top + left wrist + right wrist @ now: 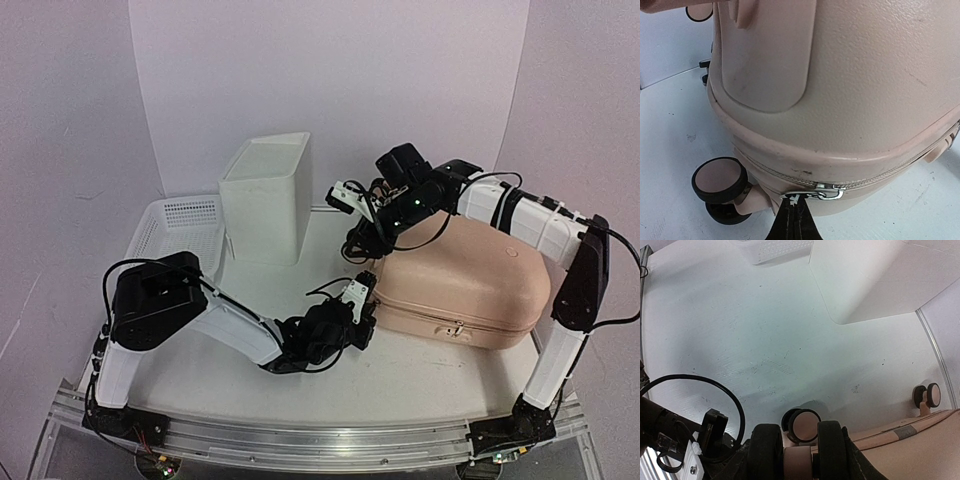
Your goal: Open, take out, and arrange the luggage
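The peach-pink luggage lies flat on the right of the table, zipper seam closed. My left gripper is at its near left corner. In the left wrist view it is shut on the metal zipper pull, next to a black-and-pink caster wheel. My right gripper is at the top of the near left corner. In the right wrist view its fingers clamp a pink wheel mount just below a caster wheel. The lining is hidden.
A white plastic box stands at the back centre. A white mesh basket lies to its left. The white table top runs along the front. A second caster pair shows at the luggage's far edge.
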Robot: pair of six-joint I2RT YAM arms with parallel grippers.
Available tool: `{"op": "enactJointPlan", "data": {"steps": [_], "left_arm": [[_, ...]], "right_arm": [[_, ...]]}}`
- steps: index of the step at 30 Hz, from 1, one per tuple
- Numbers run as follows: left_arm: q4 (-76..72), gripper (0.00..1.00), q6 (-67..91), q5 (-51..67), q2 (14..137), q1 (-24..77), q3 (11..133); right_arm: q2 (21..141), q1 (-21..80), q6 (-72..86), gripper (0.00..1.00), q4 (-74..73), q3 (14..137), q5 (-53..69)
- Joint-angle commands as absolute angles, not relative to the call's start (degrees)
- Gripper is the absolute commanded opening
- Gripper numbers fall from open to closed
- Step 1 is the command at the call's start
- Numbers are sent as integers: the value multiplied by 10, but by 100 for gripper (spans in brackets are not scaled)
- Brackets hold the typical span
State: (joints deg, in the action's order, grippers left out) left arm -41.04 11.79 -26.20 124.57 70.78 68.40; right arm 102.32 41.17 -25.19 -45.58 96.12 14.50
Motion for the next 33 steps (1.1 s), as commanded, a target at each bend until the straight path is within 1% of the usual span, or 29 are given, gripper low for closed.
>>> {"op": "enactJointPlan", "data": {"steps": [1, 5, 11, 14, 15, 17, 18, 19, 21, 22, 23, 25, 29, 33], "left_arm": [[-478, 0, 106, -312, 1184, 683, 686], [-478, 0, 111, -282, 1163, 671, 659], [-477, 0, 155, -214, 1140, 630, 608], [-478, 0, 151, -180, 1134, 617, 592], [-481, 0, 149, -161, 1129, 616, 584], [-503, 0, 137, -67, 1118, 610, 568], [-513, 4, 140, -25, 1115, 609, 559], [-516, 14, 157, 24, 1111, 609, 553], [-516, 46, 218, 54, 1102, 612, 538], [-517, 60, 240, 61, 1101, 615, 536], [-516, 67, 254, 62, 1102, 619, 538], [-515, 69, 273, 50, 1111, 631, 546], [-515, 65, 302, 51, 1143, 643, 572], [-515, 65, 284, 45, 1166, 656, 590]], "right_arm": [[967, 438, -150, 0, -432, 954, 216], [949, 436, -149, 0, -433, 941, 219], [915, 433, -170, 0, -437, 901, 274], [904, 432, -175, 0, -437, 887, 275], [903, 433, -173, 0, -438, 887, 270], [905, 432, -168, 0, -438, 893, 255], [906, 432, -164, 0, -438, 898, 248], [907, 432, -159, 0, -438, 902, 241], [909, 432, -145, 0, -437, 909, 227], [911, 432, -135, 0, -437, 912, 223], [913, 432, -125, 0, -437, 915, 222], [915, 432, -101, 0, -436, 921, 222], [924, 432, -41, 0, -430, 944, 211], [938, 434, -15, 0, -428, 967, 202]]}}
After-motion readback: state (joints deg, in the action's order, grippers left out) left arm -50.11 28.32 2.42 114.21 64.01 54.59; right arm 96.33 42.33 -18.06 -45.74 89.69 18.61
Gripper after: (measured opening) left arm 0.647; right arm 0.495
